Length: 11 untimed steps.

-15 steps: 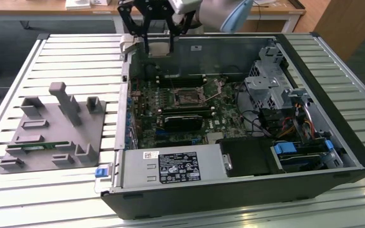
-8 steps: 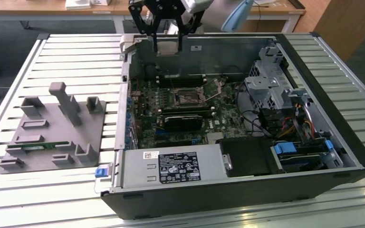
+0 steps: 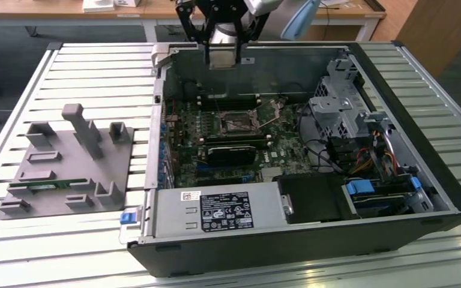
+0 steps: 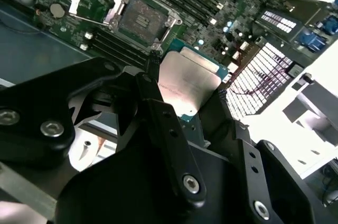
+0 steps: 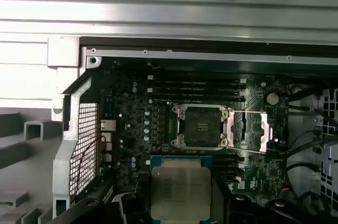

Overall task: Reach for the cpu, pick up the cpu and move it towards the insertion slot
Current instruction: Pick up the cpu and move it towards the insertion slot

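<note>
The cpu (image 4: 187,84) was already picked up and held between the fingers of the claw (image 4: 185,110). It was carried above the open case, near the insertion slot (image 5: 202,126) but not over it; the move was partly done.

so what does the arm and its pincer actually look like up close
In the second wrist view the pincer is matte black: chunky angular link plates joined by silvery round bolt heads, with a row of small holes along one narrow black finger. In the exterior view the arm shows a black framed head over a silver-grey cylindrical section, with a pale blue and grey segment behind it. No cables or markings are visible on it.
</note>
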Tool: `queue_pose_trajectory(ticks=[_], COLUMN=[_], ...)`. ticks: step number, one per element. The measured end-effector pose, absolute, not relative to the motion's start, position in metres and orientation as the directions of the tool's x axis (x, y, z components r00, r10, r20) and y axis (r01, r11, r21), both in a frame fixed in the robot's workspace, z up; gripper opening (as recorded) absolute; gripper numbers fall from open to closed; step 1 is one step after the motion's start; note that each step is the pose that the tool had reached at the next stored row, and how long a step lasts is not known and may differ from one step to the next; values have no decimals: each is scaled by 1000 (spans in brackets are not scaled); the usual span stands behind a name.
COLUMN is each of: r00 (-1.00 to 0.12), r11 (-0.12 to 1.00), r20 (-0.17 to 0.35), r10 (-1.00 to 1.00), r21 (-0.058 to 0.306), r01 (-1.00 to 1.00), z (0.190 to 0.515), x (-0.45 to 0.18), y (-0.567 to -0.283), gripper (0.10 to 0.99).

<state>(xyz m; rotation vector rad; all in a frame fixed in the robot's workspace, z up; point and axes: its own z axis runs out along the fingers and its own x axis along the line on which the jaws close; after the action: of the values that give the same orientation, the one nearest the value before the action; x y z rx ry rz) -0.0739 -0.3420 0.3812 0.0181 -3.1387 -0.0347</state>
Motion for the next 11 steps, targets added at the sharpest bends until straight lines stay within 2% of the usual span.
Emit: queue_pose_trajectory(ticks=[11], r00=[-1000], r11=[1000], r20=[3], r10=[-12], r21=[22], r01=[-11], z=[380], x=[-52], y=[-327], gripper=[545])
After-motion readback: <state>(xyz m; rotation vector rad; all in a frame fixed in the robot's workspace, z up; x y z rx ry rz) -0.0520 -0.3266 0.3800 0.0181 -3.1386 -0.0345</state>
